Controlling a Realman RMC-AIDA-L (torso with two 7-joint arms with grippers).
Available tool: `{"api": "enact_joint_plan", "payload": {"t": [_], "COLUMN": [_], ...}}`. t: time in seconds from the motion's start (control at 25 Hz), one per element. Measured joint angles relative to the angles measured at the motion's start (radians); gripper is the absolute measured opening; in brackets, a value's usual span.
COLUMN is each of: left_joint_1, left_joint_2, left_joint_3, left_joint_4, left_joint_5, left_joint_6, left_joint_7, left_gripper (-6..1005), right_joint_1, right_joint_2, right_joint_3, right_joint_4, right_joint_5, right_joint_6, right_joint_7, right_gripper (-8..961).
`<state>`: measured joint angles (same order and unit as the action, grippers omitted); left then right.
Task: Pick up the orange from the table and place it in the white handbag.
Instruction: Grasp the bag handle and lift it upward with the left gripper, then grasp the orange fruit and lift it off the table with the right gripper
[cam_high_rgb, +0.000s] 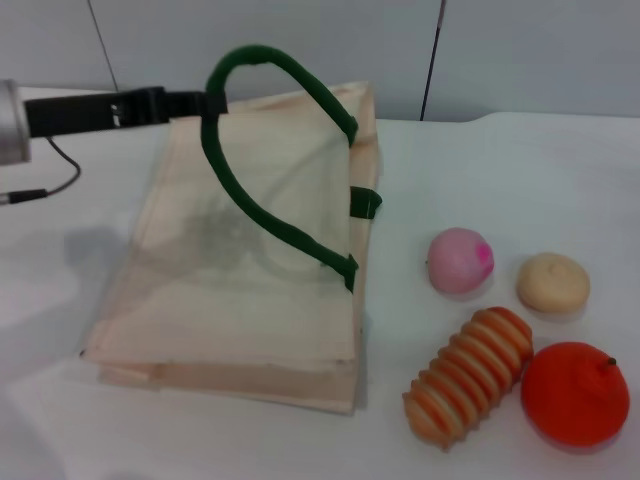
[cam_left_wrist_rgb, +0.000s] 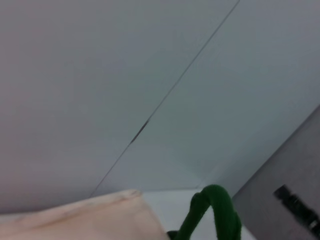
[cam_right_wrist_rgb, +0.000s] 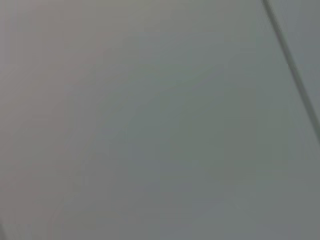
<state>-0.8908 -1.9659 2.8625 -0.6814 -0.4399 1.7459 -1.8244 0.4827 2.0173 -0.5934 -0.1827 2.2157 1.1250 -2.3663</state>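
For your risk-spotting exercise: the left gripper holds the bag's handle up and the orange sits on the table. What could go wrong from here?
1. The left gripper pinches only the green handle; if it slips, the bag may sag shut.
2. The orange touches the ribbed toy, so a grasp could knock either away.
3. The orange lies on the open table and might roll away.

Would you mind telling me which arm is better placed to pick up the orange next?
Probably the right: the orange lies on the right, while the left gripper is at the white handbag's handle.
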Motion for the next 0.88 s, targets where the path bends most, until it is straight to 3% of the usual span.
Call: {"api": "enact_joint_plan", "payload": {"t": [0.36,0.64,0.88], "left_joint_1": [0.033,0.039,0.045], "left_joint_2": [0.011,0.019,0.025], "left_joint_3": [0.000,0.000,0.000], "left_joint_4": [-0.037,-0.044,-0.044], "left_joint_5": [-0.125,-0.148,-0.199], "left_joint_6": [0.130,0.161,0.190], "left_joint_7": [0.011,0.012,0.007], "left_gripper": [121,121,121], "right_joint_1": [-0.049,-0.054,-0.046], "right_joint_2": [-0.016,-0.017,-0.014], "right_joint_3": [0.007,0.009,0.009], "right_joint_4": [-0.291,-0.399,-0.565], "right_joint_5": [-0.533,-0.755,-0.994], "right_joint_6": [0.128,0.307,0.471], "right_joint_7": [0.356,0.402,0.543], "right_gripper": [854,847,841]}}
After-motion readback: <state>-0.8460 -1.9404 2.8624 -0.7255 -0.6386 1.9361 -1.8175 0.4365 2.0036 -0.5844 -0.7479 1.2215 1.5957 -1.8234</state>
